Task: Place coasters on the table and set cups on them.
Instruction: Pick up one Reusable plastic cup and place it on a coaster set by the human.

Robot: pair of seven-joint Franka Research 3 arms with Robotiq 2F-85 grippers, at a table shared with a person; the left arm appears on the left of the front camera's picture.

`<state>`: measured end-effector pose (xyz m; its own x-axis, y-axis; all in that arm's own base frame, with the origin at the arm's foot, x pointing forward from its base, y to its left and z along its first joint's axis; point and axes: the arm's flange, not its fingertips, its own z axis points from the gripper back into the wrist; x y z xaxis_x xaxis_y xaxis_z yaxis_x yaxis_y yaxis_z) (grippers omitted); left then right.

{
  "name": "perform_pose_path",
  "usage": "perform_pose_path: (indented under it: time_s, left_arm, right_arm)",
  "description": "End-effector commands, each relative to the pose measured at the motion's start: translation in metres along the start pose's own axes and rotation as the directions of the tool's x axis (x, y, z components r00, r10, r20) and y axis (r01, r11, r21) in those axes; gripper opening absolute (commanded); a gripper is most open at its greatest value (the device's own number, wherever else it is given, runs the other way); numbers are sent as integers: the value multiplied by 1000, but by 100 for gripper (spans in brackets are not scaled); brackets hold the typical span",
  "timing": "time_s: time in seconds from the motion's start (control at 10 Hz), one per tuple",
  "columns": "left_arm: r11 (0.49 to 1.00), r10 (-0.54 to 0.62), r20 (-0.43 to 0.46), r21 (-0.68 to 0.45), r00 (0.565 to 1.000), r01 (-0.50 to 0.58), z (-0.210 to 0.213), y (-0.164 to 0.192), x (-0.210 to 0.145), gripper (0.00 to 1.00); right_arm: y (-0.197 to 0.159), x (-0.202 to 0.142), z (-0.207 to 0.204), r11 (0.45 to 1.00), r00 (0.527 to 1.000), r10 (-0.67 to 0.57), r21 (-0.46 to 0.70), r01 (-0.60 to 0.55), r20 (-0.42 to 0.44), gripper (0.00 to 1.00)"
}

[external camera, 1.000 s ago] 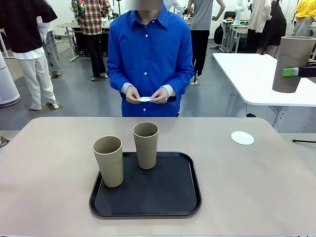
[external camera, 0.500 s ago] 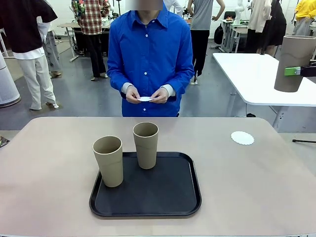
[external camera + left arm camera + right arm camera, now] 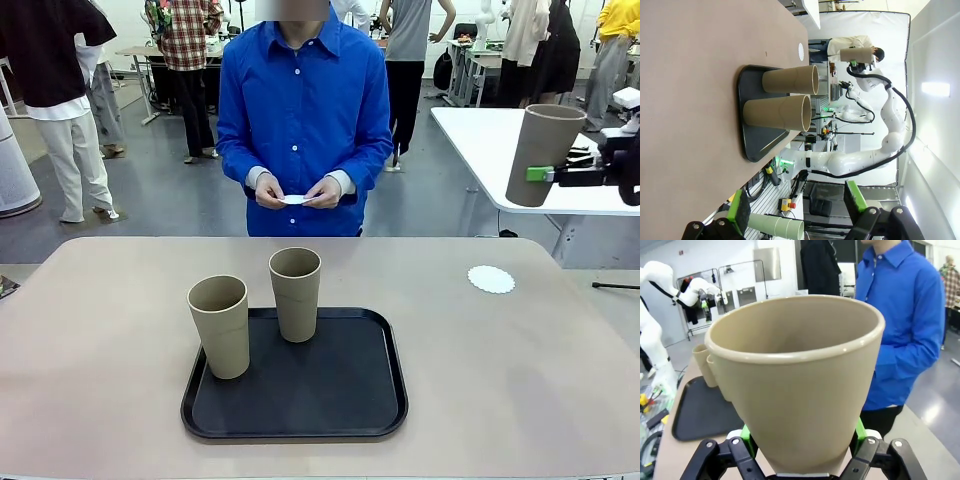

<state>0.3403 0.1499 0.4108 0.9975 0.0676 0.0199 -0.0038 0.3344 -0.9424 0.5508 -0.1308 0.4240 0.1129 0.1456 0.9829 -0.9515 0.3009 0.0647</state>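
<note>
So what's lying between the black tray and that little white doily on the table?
Nothing. In the front view the tabletop is bare between the tray and the doily.

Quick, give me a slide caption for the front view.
Right gripper holds a cup aloft at the right; one coaster lies on the table; two more cups stand on the black tray.

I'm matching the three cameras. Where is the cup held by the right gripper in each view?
Front view: held cup, high near the right edge.
Left wrist view: held cup, top, right of centre, seen sideways.
Right wrist view: held cup, centre, close up.
Shared landmark: black tray.
</note>
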Motion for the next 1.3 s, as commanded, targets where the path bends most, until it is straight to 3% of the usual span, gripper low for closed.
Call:
perform_pose_path:
  time_s: [0.0, 0.6, 1.2]
  left_arm:
    - [1000, -6, 1, -10, 1000, 6, 2, -1, -1, 100]
    - [1000, -6, 1, -10, 1000, 6, 2, -1, -1, 100]
    - [1000, -6, 1, -10, 1000, 6, 2, -1, -1, 100]
  right_arm:
    - [-21, -15, 11, 999, 999, 51, 8, -51, 6, 83]
    - [-46, -101, -34, 990, 993, 74, 126, -61, -96, 83]
    - [-44, -124, -49, 996, 993, 36, 88, -26, -117, 83]
